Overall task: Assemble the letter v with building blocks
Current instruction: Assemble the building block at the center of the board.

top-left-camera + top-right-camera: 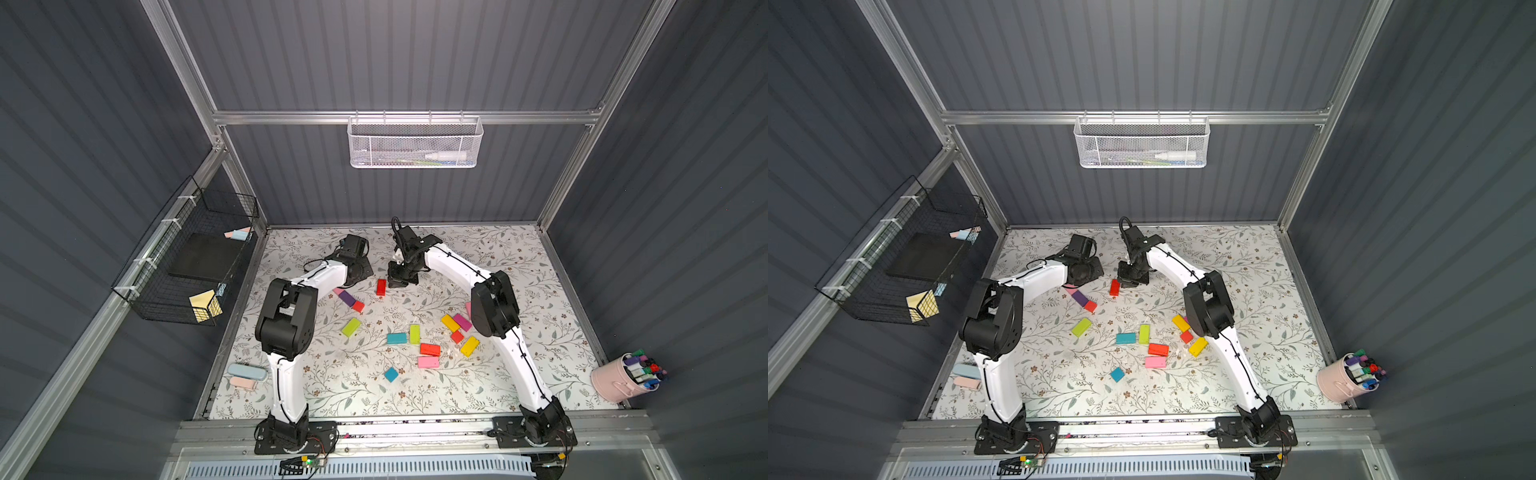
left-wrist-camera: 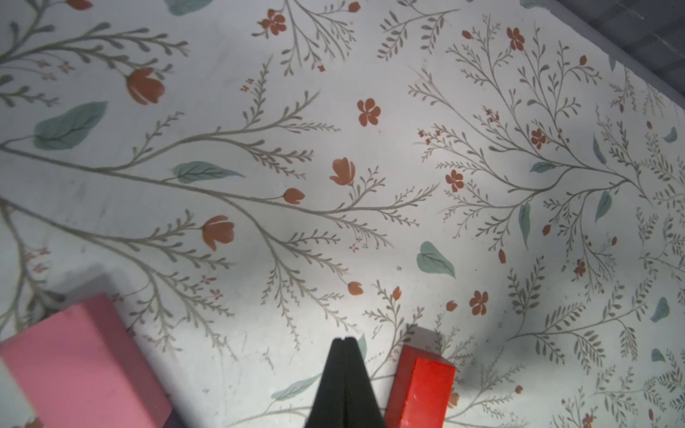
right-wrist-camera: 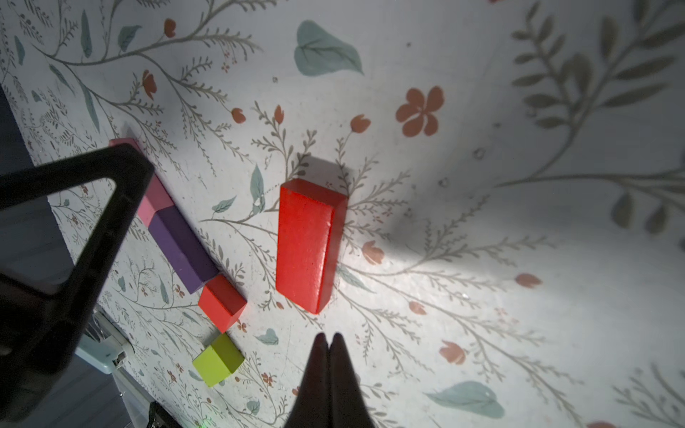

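building blocks (image 1: 430, 349) lie loose across the middle of both top views, flat on the floral worktop (image 1: 519, 257) that fills the lower centre of the frame. the left arm (image 1: 286, 374) and the right arm (image 1: 519, 361) rise from the bottom edge and bend inward toward the centre. a black wire basket (image 1: 187, 266) hangs at the left of the frame and a white mesh basket (image 1: 413, 143) at the upper centre. a pink pot (image 1: 615, 380) of markers stands at the lower right, and two pastel cases (image 1: 246, 374) lie at the lower left.

just left of centre, a pink block (image 1: 337, 291), a purple block (image 1: 347, 298) and a small red block (image 1: 358, 306) touch end to end in a slanted row. a long red block (image 1: 381, 286) lies apart from them, nearer the centre. lower down sit a lime block (image 1: 351, 327), a teal block (image 1: 397, 338), a yellow block (image 1: 450, 322) and others, well apart from the row.

the left fingers (image 2: 343, 344) are pressed together with nothing between them, low over bare worktop, the pink block on one side and the long red block on the other. the right fingers (image 3: 328, 346) are likewise pressed tight and empty, just short of one end of the long red block, not touching it.
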Robot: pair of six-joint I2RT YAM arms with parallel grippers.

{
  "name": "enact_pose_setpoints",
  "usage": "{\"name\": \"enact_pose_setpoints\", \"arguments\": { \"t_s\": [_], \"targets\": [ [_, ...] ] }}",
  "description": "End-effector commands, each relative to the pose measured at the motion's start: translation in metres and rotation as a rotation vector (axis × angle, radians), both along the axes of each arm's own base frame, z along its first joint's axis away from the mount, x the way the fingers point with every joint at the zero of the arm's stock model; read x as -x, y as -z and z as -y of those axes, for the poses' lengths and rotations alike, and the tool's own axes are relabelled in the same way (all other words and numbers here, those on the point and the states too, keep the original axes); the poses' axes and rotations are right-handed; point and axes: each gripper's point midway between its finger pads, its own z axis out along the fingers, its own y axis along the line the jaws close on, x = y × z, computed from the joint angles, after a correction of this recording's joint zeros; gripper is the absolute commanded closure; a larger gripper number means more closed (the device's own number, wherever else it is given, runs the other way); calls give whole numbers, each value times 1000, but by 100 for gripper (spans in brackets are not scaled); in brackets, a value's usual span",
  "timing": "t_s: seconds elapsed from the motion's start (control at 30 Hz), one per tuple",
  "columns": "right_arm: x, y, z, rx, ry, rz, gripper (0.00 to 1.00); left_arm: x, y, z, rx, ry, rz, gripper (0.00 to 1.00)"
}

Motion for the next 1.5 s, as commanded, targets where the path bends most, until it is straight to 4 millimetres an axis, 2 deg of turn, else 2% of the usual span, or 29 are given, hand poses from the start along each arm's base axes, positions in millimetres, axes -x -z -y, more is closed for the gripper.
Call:
{"name": "enact_pose_setpoints", "arguments": {
  "t_s": [0.0,0.1,0.27,0.3,0.4,0.63,0.83,0.97,1.3,1.47],
  "targets": [
    [5,14,13,102,60,-35,100,6,2,8,-9,52,-25,100],
    [8,22,15,153,71,-43,100,10,4,12,1,65,-31,100],
    [9,33,4,143,86,-67,100,14,0,20,4,92,-31,100],
    [10,36,2,144,85,-71,100,24,12,17,-7,94,-61,100],
    [10,42,-6,139,88,-77,100,31,17,15,-10,96,-74,100],
    [8,51,-9,122,112,-84,100,39,30,22,16,127,-99,100],
    [4,51,-16,84,112,-77,100,33,29,27,33,132,-85,100],
    [3,53,-19,77,109,-72,100,28,37,31,36,136,-95,100],
    [7,54,-28,32,84,-102,100,39,57,42,56,173,-138,100],
    [10,53,-36,18,64,-94,100,40,56,41,43,168,-137,100]
  ]
}}
